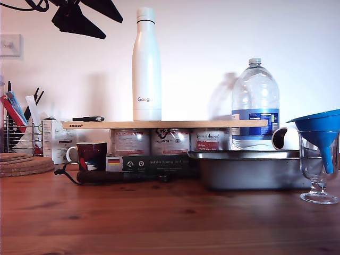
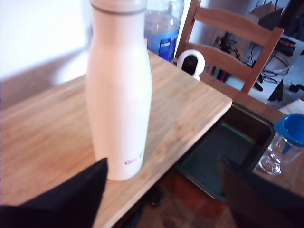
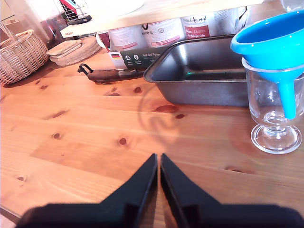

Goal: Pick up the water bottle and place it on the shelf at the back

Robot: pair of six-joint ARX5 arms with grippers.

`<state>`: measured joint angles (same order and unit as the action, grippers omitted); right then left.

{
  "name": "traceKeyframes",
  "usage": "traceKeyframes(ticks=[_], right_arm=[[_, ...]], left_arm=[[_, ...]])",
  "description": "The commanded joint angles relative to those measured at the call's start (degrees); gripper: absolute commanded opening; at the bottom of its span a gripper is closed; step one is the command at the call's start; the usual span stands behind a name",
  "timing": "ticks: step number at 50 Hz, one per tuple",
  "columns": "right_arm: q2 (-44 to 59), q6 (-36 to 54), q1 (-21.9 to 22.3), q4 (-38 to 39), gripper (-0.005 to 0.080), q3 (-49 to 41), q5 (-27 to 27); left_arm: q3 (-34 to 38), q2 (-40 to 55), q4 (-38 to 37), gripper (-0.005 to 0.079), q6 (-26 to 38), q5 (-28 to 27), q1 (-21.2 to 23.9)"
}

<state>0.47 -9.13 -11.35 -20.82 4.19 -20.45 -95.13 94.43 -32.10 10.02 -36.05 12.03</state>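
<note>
The white water bottle (image 1: 146, 69) stands upright on the light-wood shelf (image 1: 212, 124), toward the exterior view's left end of the plank. My first gripper (image 1: 111, 27) hangs open above and to the exterior view's left of the bottle, apart from it. In the first wrist view the bottle (image 2: 118, 95) rests on the shelf (image 2: 190, 109), just ahead of my first gripper (image 2: 164, 161), whose black fingers are spread with nothing between them. My second gripper (image 3: 158, 166) is shut and empty over bare tabletop; it is out of the exterior view.
Tins (image 1: 170, 142) hold up the shelf, and a black marker (image 1: 87, 119) lies on it. A clear jug (image 1: 255, 106) stands behind, with a grey metal tray (image 1: 249, 170) in front. A glass with a blue funnel (image 1: 319, 159) is at the exterior view's right. A mug (image 1: 87, 155) and cork mats (image 1: 24, 164) are at its left.
</note>
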Motion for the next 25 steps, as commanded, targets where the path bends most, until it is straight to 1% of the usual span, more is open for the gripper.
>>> traceKeyframes(ticks=[1, 2, 3, 5, 9, 11, 16, 25], right_arm=[[-0.35, -0.02, -0.26, 0.37, -0.0012, -0.31, 0.00], [-0.37, -0.02, -0.26, 0.37, -0.0012, -0.31, 0.00], [-0.35, -0.02, -0.26, 0.37, -0.0012, -0.31, 0.00], [-0.35, -0.02, -0.26, 0.37, -0.0012, -0.31, 0.00], [-0.35, -0.02, -0.26, 0.37, -0.0012, -0.31, 0.00], [-0.35, -0.02, -0.26, 0.37, -0.0012, -0.31, 0.00], [-0.35, -0.02, -0.26, 0.37, -0.0012, -0.31, 0.00], [-0.35, -0.02, -0.26, 0.37, -0.0012, -0.31, 0.00]], left_arm=[[-0.13, 0.79, -0.13, 0.0088, 0.48, -0.09, 0.37], [-0.13, 0.79, -0.24, 0.0019, 0.61, -0.11, 0.37], [-0.13, 0.79, -0.26, -0.0028, 0.70, -0.07, 0.35], [-0.13, 0.79, -0.15, -0.0013, 0.68, 0.13, 0.35], [-0.15, 0.79, -0.02, -0.0020, 0.22, 0.15, 0.35], [-0.15, 0.79, -0.02, -0.0020, -1.11, 0.48, 0.35], [-0.15, 0.77, 0.39, -0.0020, -1.03, 1.05, 0.35], [-0.15, -0.09, 2.03, -0.0020, -0.33, 5.31, 0.42]])
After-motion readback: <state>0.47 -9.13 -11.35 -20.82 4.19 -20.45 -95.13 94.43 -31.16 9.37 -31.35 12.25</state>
